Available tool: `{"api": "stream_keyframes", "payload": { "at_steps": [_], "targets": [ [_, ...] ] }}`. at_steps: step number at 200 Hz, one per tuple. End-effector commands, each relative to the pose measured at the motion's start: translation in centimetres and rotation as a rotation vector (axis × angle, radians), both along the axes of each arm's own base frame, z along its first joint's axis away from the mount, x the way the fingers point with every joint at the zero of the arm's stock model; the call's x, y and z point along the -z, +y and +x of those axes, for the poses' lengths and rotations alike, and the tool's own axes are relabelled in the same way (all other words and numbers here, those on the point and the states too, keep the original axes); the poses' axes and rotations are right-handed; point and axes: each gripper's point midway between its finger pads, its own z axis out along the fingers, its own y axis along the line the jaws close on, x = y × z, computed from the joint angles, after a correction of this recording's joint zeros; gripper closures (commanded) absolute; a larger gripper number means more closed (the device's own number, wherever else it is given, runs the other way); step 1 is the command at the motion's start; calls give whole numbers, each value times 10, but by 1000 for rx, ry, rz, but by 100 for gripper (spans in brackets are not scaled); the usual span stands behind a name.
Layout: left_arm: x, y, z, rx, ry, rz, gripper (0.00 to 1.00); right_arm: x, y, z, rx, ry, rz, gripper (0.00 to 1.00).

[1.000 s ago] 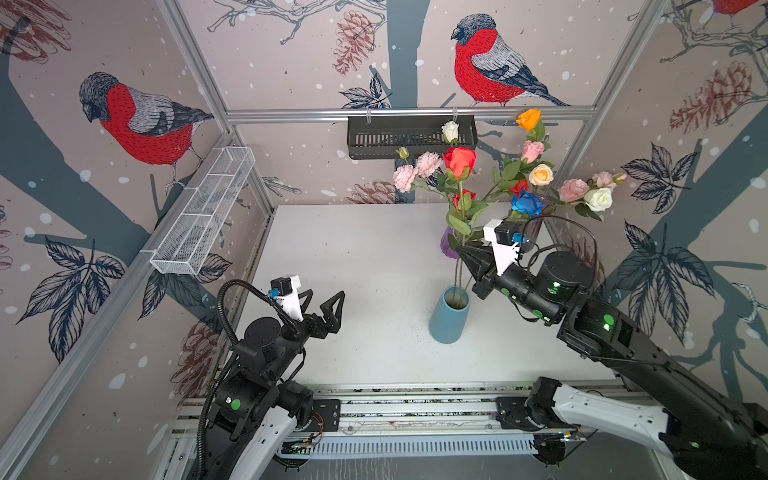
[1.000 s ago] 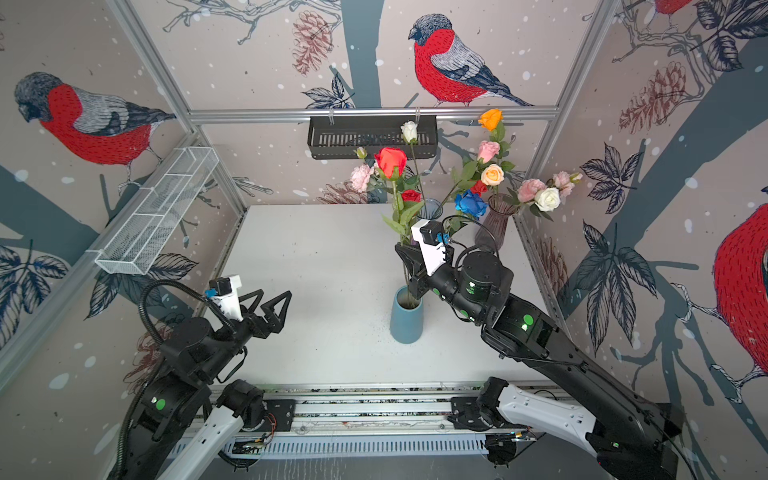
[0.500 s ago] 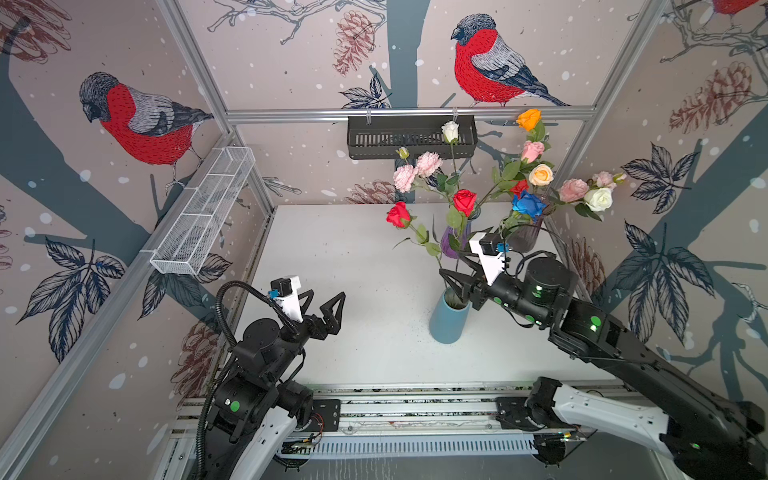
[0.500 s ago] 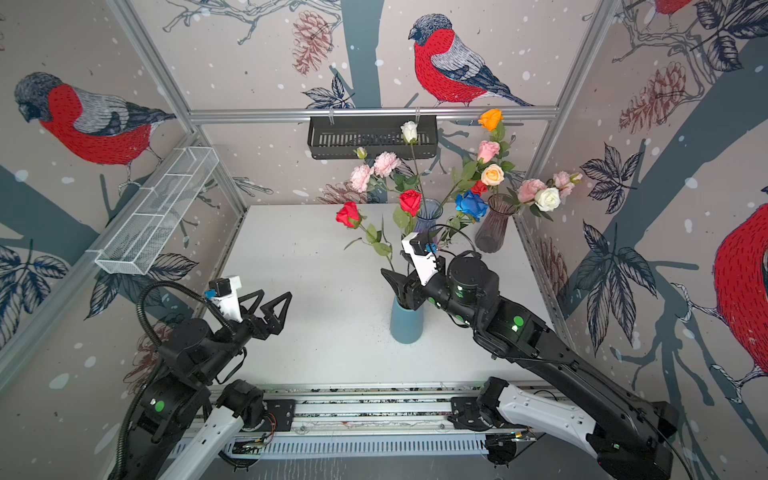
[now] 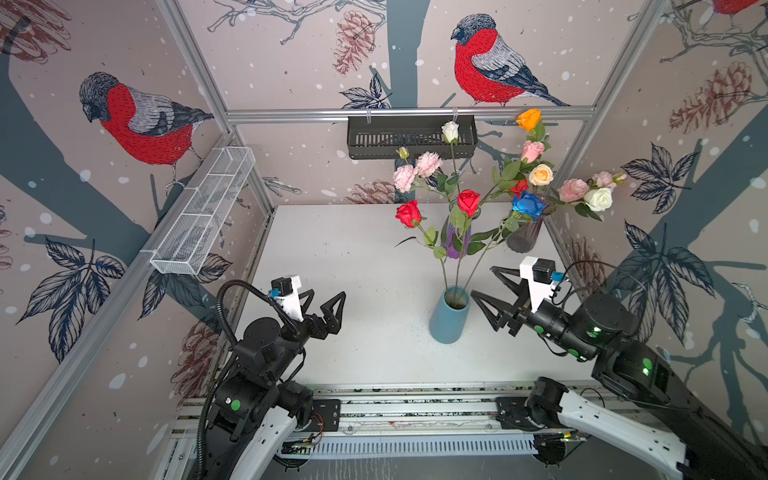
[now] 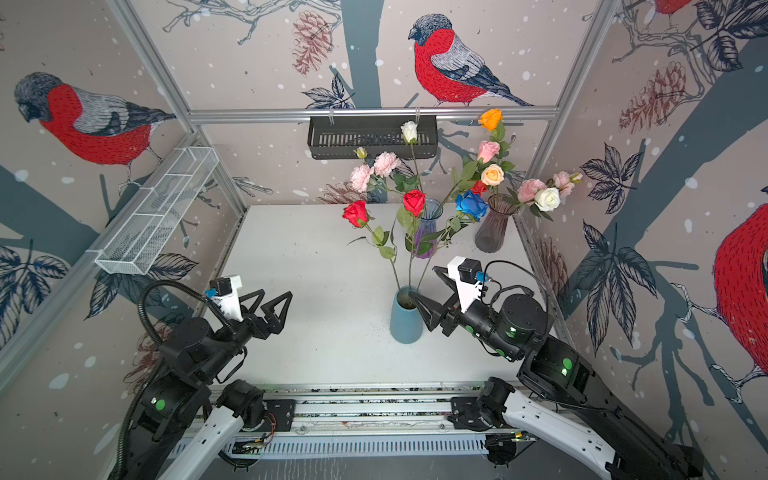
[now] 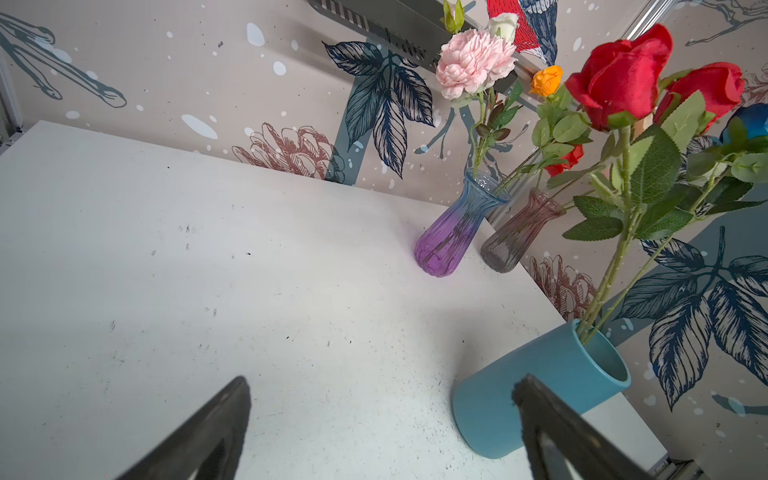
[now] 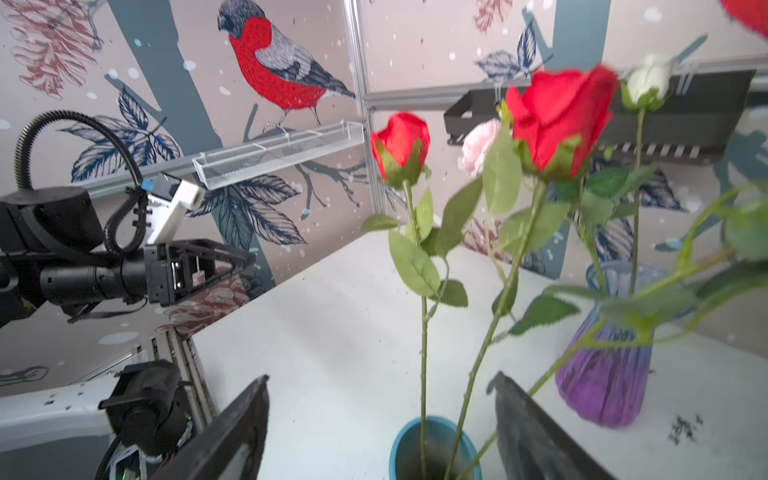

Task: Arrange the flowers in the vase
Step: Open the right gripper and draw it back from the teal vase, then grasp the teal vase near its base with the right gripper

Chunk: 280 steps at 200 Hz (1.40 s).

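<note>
A blue vase (image 5: 449, 318) (image 6: 406, 318) stands at the front middle of the white table. It holds three flowers: a red rose (image 5: 408, 213) leaning left, a second red rose (image 5: 468, 201), and a blue rose (image 5: 528, 205) leaning right. My right gripper (image 5: 483, 281) (image 6: 423, 281) is open just right of the vase's rim. In the right wrist view its jaws (image 8: 379, 377) stand apart on either side of the stems without touching them. My left gripper (image 5: 326, 296) (image 7: 381, 380) hangs open and empty to the left of the vase (image 7: 540, 395).
A purple-blue glass vase (image 5: 457, 241) with pink carnations and a white rose stands behind the blue one. A smoky grey vase (image 5: 524, 237) with several flowers is at the back right corner. A black basket (image 5: 411, 137) hangs on the back rail, a white wire basket (image 5: 203, 216) on the left wall.
My right gripper has opened and let go of a red rose, which now stands in the blue vase leaning left. The gripper has drawn back to the right. The left arm has not moved.
</note>
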Motion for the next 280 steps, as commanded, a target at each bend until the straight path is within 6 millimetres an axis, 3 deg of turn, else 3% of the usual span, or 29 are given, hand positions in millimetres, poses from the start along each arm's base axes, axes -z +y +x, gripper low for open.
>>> {"api": "stream_keyframes", "payload": {
  "at_steps": [1,53,103,157,280],
  "targets": [
    [-10,-1,1,5,-38,-14,1,33,2,-4,-15,127,16,1],
    [-10,-2,0,13,-40,-15,1,102,-2,-1,37,259,113,0],
    [-12,-4,-1,24,-47,-17,1,147,3,8,46,179,141,1],
    [-12,-6,0,35,-46,-20,1,157,11,23,67,-32,75,1],
    [-13,-6,-1,39,-52,-27,1,150,29,42,58,-124,39,1]
  ]
}}
